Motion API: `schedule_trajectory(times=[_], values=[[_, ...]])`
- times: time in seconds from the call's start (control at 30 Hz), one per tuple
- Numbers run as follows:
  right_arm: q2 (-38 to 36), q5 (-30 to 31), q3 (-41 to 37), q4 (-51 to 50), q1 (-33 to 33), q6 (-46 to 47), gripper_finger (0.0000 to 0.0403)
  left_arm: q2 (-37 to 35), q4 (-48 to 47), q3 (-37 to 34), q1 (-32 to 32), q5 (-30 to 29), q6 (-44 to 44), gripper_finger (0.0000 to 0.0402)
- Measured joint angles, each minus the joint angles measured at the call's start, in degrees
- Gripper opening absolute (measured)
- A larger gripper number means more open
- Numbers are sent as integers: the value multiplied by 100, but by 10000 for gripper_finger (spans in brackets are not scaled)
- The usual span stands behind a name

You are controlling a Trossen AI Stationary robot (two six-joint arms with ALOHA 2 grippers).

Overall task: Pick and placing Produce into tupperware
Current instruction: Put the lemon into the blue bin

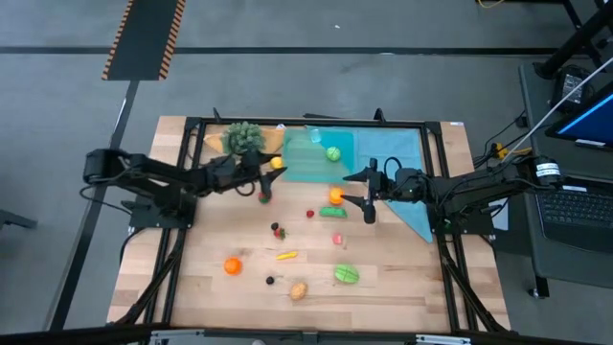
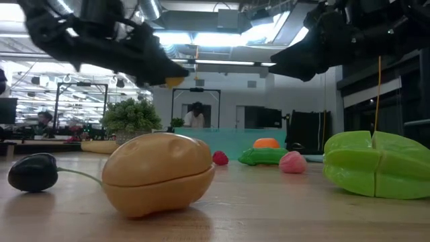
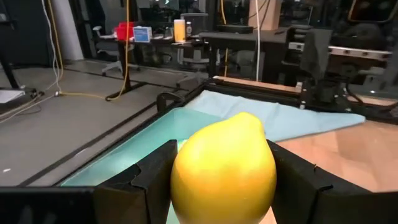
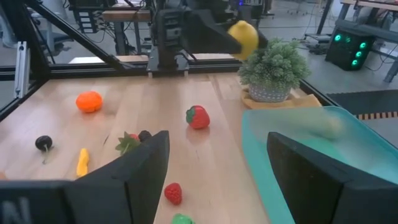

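My left gripper (image 1: 271, 171) is shut on a yellow lemon (image 3: 224, 168) and holds it in the air beside the tupperware's (image 1: 321, 153) left edge, close to the bushy plant (image 1: 245, 137). A green piece (image 1: 332, 153) lies inside the tupperware. My right gripper (image 4: 214, 180) stands open above the table, right of an orange fruit (image 1: 336, 195) and a green vegetable (image 1: 332, 212), touching nothing. More produce lies scattered on the wood: an orange (image 1: 232, 266), a tan potato (image 2: 158, 171), a green star fruit (image 2: 376, 165), strawberries (image 4: 198, 116) and a dark berry (image 2: 33, 171). My left gripper pinches the lemon by its two opposite sides (image 3: 180, 180) between its two fingers (image 3: 140, 183). The fingers point level and come from the table's left. The lemon is lifted clear of the table, and its pointed end (image 3: 249, 118) faces up.
A teal cloth (image 1: 402, 172) lies under and right of the tupperware. The plant stands in a tan wooden dish (image 4: 270, 96) at the far left of the tupperware. A black frame (image 1: 192, 125) runs around the table top. A person (image 2: 195, 117) shows in the room behind.
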Motion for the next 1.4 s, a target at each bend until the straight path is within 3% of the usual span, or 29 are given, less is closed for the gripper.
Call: schedule_trajectory(times=[0.27, 0.57, 0.77, 1.07, 1.4], values=[[1, 0, 0, -9, 0, 35, 272, 802, 9, 894, 316, 439, 92, 201], [1, 0, 0, -14, 0, 30, 272, 1243, -343, 1505, 625, 877, 96, 201], [1, 2, 0, -14, 0, 16, 272, 1275, -2014, 2223, 867, 908, 157, 201], [1, 0, 0, -26, 0, 27, 272, 1275, -4403, 3383, 1150, 1714, 422, 201], [1, 0, 0, -72, 2, 46, 272, 1507, -6016, 4588, 1348, 2060, 760, 201]])
